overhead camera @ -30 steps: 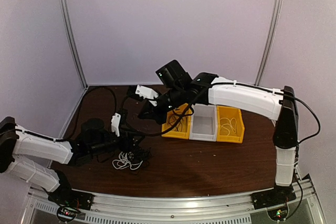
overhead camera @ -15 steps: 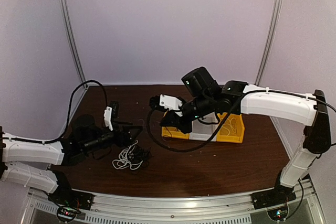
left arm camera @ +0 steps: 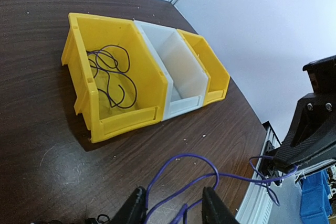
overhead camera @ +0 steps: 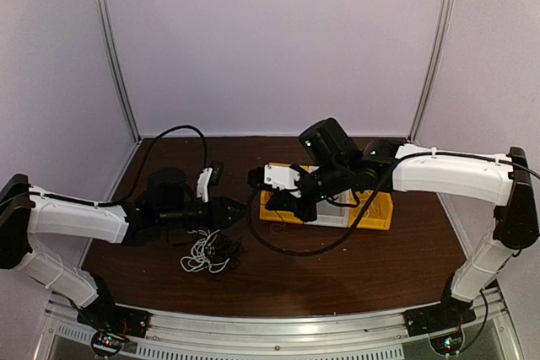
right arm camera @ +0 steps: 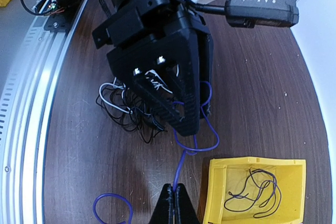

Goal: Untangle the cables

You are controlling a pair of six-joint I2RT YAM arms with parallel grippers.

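Over the last second the right arm has been drawn back to the right, and its elbow has been swung out towards the right edge. The right gripper, pinching the purple cable, has been pulled from left of centre to the left edge of the left yellow bin. The left gripper has been advanced rightward, close to the right gripper. The left arm's black lead has been shifted right, arching higher.
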